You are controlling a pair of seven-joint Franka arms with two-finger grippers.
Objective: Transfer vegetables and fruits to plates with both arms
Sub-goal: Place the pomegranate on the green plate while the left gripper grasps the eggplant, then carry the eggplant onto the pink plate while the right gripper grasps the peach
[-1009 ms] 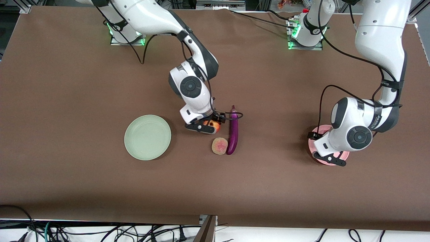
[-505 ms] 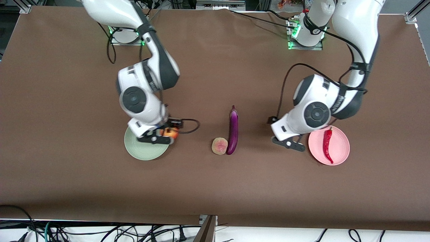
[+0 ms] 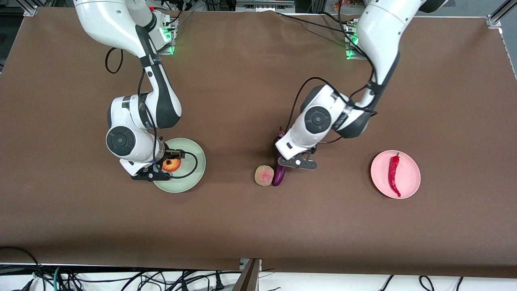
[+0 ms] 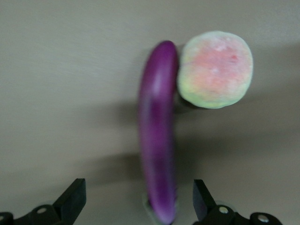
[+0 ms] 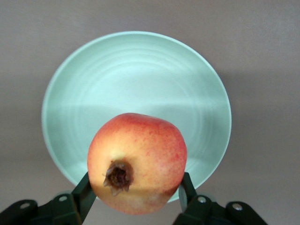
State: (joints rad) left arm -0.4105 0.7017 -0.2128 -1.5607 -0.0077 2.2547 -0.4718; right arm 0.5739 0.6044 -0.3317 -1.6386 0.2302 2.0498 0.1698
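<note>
Brown table [image 3: 258, 226], chili [image 3: 393, 173] in pink plate [image 3: 410, 186], green plate [image 3: 190, 184] bare

robot lab: brown-covered table [image 3: 258, 226], aluminium frame [image 3: 30, 10], loose cables [image 3: 60, 277].

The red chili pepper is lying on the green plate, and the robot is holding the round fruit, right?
Not quite. The front view shows the red chili pepper lying on the pink plate, not the green plate. The right gripper does hold the round fruit.
</note>
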